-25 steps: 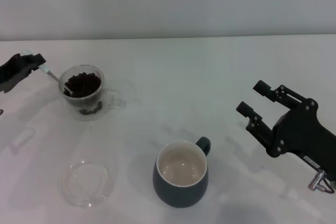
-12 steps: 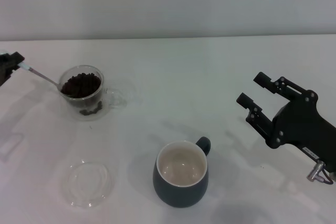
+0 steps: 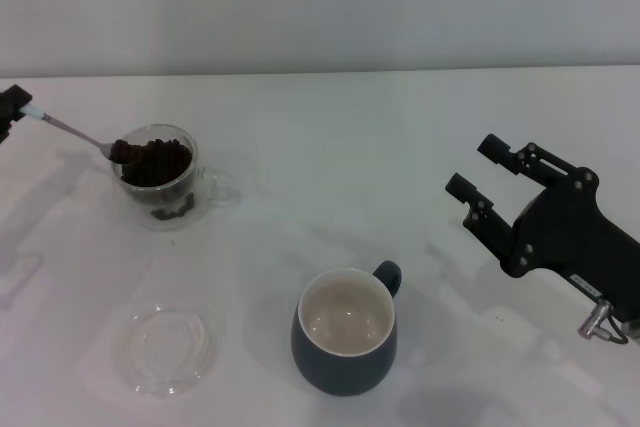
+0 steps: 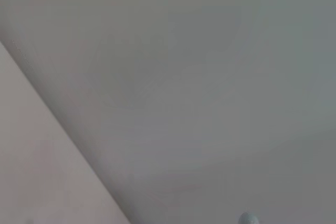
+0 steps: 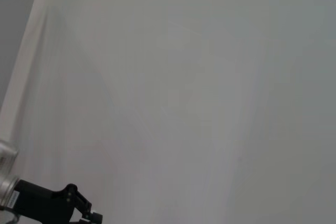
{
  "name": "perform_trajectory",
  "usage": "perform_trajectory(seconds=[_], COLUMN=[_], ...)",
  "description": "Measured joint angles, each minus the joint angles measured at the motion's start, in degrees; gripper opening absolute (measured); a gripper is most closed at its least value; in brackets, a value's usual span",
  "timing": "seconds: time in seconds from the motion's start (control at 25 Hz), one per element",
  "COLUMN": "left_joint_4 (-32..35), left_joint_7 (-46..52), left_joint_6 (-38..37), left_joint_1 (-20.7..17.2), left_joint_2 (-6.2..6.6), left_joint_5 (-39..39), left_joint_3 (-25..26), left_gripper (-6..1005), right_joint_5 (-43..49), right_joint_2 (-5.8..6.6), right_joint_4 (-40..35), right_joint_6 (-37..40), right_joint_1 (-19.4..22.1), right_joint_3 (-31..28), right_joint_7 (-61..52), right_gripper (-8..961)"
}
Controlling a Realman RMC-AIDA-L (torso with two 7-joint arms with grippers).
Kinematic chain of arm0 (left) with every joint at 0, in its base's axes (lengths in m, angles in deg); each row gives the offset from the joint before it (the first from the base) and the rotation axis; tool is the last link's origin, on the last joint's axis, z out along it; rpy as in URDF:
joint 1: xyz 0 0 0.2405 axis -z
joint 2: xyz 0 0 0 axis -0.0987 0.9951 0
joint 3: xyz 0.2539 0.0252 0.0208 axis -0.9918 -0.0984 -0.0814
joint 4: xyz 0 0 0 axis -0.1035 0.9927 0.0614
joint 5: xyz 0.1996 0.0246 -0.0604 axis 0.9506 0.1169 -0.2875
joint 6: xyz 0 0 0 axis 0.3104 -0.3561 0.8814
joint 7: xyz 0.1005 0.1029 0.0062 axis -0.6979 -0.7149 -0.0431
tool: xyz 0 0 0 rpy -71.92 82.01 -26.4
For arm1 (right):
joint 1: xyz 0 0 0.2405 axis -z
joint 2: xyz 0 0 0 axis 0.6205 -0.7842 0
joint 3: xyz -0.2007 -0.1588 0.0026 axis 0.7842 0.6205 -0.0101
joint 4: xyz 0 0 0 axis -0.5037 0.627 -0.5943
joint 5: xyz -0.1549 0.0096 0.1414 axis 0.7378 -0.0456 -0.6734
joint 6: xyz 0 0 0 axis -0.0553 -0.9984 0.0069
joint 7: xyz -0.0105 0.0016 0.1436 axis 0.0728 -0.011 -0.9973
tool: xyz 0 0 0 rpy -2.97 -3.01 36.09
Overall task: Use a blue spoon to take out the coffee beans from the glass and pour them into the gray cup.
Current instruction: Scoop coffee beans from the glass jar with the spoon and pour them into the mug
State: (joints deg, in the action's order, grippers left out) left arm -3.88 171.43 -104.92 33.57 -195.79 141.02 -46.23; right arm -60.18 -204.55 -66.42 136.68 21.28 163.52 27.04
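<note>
1. The left gripper [image 3: 12,112] sits at the far left edge of the head view, clamped on the handle end of the blue spoon [image 3: 62,130]. The spoon slopes down and away from it toward the glass [image 3: 160,175].
2. The spoon's bowl, at the end far from the gripper, hovers at the near rim of the glass with a small heap of coffee beans [image 3: 152,159] on it; more beans fill the glass below.
3. Risk, as I judge it: the bowl is shallow and heaped, so a tilt or jerk on the long carry could shed beans onto the counter [image 3: 330,147].
4. A clear saucer [image 3: 165,347] lies on the counter, below the glass in the head view and well apart from the gripper; a low carry could clip it.
5. The gray cup [image 3: 344,331] stands far from the left gripper, toward the right one, and looks empty. A pour begun short of its rim would miss.
6. The right gripper [image 3: 490,177] hangs idle beyond the cup, its fingers apart and holding nothing.
</note>
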Motion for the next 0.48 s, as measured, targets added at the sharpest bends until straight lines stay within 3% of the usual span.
perform_trajectory(seconds=[0.48], left_joint_4=[0.6], left_joint_7=[-1.1], left_joint_6=[-4.6], left_joint_1=[0.9], left_joint_2=[0.55], left_joint_5=[0.9], left_joint_3=[-0.4], left_gripper=[120], right_joint_5=[0.0], right_joint_2=[-0.09], right_joint_4=[-0.8], right_joint_6=[-0.8], right_joint_1=[-0.1], right_joint_3=[-7.3], right_joint_7=[0.0], right_gripper=[483])
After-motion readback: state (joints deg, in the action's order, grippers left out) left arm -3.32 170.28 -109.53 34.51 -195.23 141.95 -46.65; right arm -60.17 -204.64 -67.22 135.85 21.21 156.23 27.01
